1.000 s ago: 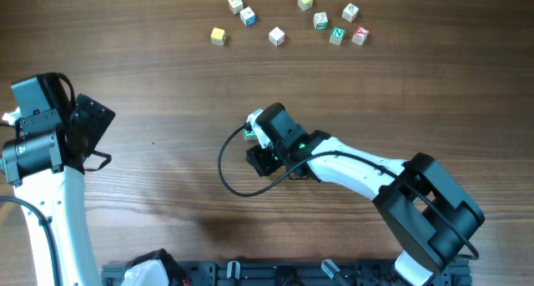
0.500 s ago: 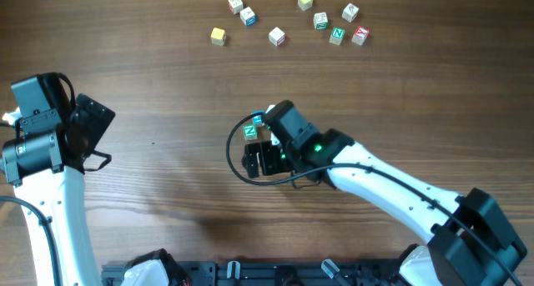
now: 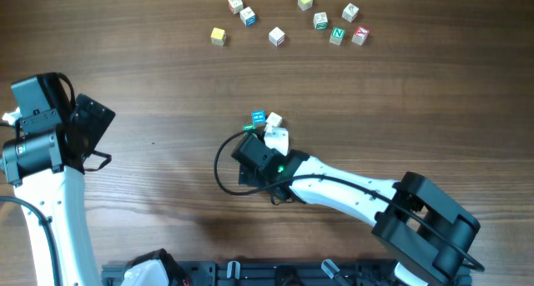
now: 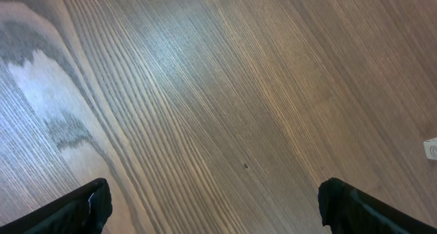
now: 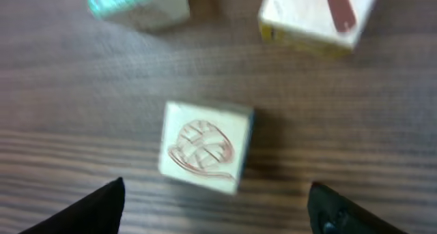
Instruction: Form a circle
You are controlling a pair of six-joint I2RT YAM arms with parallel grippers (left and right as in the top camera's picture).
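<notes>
The circle's cubes stand as a tight cluster at mid-table: a blue cube, a cream cube and a green cube half hidden by my right gripper. In the right wrist view a cream cube with a red drawing lies on the wood just ahead of the open right gripper, untouched. Beyond it stand a green-faced cube and a cream cube with a red mark. My left gripper hangs open at the far left, and in its wrist view the left gripper is over bare wood.
Several loose letter cubes lie scattered along the far edge, from a yellow cube to a red-marked cube. A black rail runs along the near edge. The right arm stretches across the lower right.
The right gripper has drawn back down and to the left from the cluster with open jaws. This has uncovered the cream cube beside the blue one. The left arm has not moved.
</notes>
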